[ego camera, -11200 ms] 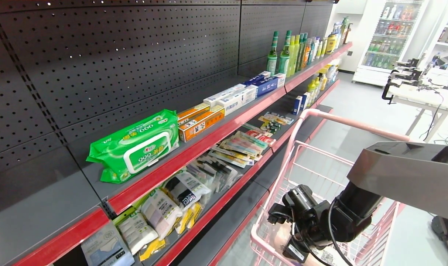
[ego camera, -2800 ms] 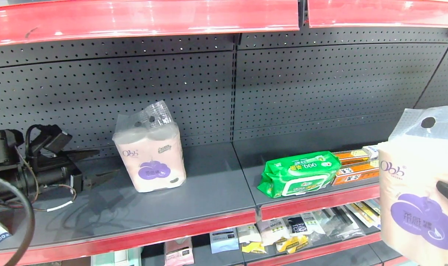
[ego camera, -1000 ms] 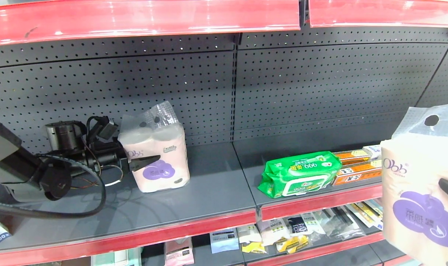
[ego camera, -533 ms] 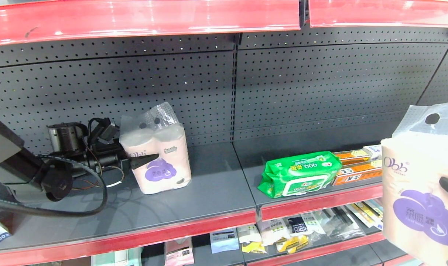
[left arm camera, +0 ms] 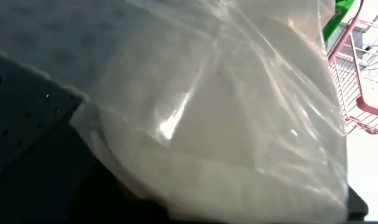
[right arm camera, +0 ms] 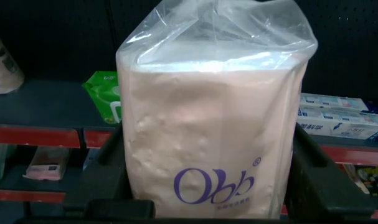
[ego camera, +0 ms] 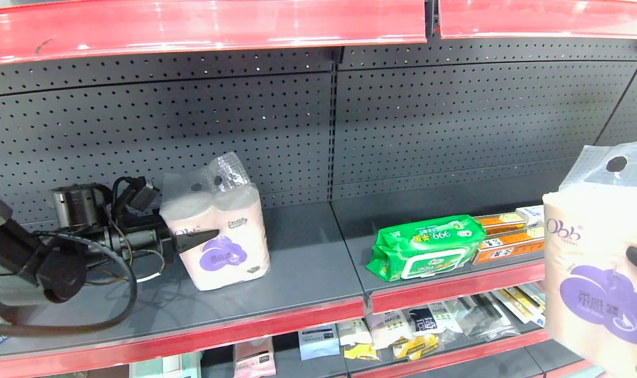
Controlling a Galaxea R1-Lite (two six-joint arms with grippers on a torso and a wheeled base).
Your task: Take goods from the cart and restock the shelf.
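A pink toilet paper pack with a purple print stands on the grey shelf, left of its middle. My left gripper comes in from the left and is shut on it; one dark finger lies across its front, the other is hidden behind. In the left wrist view the pack's plastic wrap is right at the camera. A second, alike pack hangs at the right edge, in front of the shelf, with my right gripper shut on its sides.
A green wet-wipes pack and orange boxes lie on the shelf's right part. The stretch between the left pack and the wipes is bare. A red-edged shelf hangs overhead; small packets fill the lower shelf. The pink cart stands behind.
My left gripper closed in on the shelf pack from the left, took hold, and has drawn it slightly left and toward the shelf's front. The right pack has been lifted well up.
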